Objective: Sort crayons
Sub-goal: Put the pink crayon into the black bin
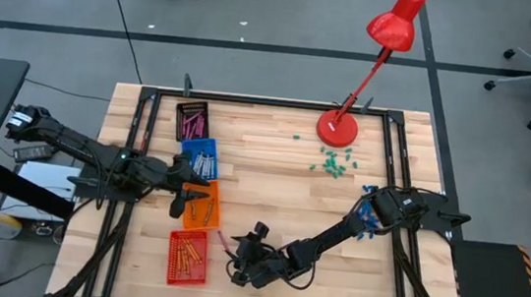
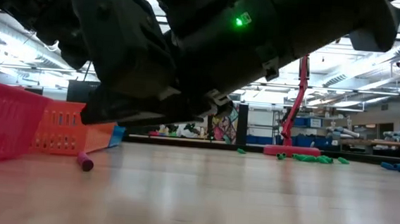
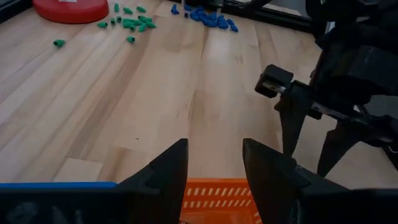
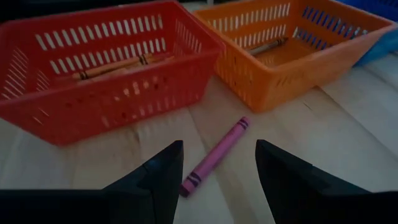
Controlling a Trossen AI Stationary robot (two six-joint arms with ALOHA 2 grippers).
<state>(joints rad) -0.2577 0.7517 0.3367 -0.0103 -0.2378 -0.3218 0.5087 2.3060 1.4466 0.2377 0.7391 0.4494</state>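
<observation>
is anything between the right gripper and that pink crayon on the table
Nothing visible. The right gripper is open, and the pink crayon lies on bare wood just ahead of its fingers. The red basket and orange basket sit beyond it, not in the path.

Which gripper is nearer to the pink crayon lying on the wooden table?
Right. The open right gripper hovers just short of the pink crayon; the open left gripper is farther off, above the orange basket.

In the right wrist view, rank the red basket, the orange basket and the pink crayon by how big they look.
1. Red basket, though it sits nearer the camera than the orange one, so the lead is unsure.
2. Orange basket.
3. Pink crayon, clearly smallest.
</observation>
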